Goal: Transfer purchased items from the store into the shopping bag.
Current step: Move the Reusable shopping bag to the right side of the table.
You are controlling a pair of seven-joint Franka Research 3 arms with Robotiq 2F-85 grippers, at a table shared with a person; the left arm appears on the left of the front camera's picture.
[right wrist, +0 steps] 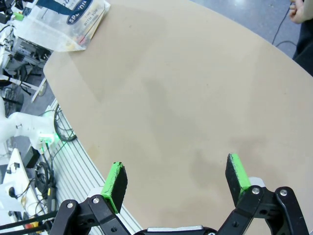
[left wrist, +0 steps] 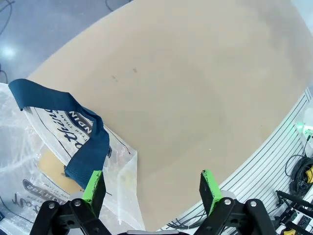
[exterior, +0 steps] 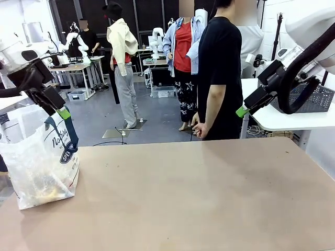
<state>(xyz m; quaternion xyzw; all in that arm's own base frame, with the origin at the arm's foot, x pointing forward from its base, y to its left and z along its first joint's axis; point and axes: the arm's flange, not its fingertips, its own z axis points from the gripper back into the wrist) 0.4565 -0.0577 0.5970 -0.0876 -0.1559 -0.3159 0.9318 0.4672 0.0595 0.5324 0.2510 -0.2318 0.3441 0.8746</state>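
Note:
The shopping bag [exterior: 42, 157], clear plastic with navy print and a navy strap [left wrist: 83, 142], stands at the table's left edge. Through its plastic I see purchased items: a flat brown packet [left wrist: 54, 169] and yellowish pieces [exterior: 49, 193] at the bottom. The store, a dark grey lattice basket [exterior: 316, 99], sits on a white side table at the right. My left gripper [exterior: 60, 110] hovers open just above the bag's top, its near finger [left wrist: 93, 183] beside the strap and nothing between the jaws. Above the table's far right corner hangs my right gripper [exterior: 243, 110], open and empty [right wrist: 178, 181].
A person in a black shirt stands at the far side, one hand [exterior: 200, 129] hanging near the table edge. The tan table [exterior: 199, 193] stretches bare between the bag and the right side. Cables and floor rails lie beyond the near edge [right wrist: 54, 147].

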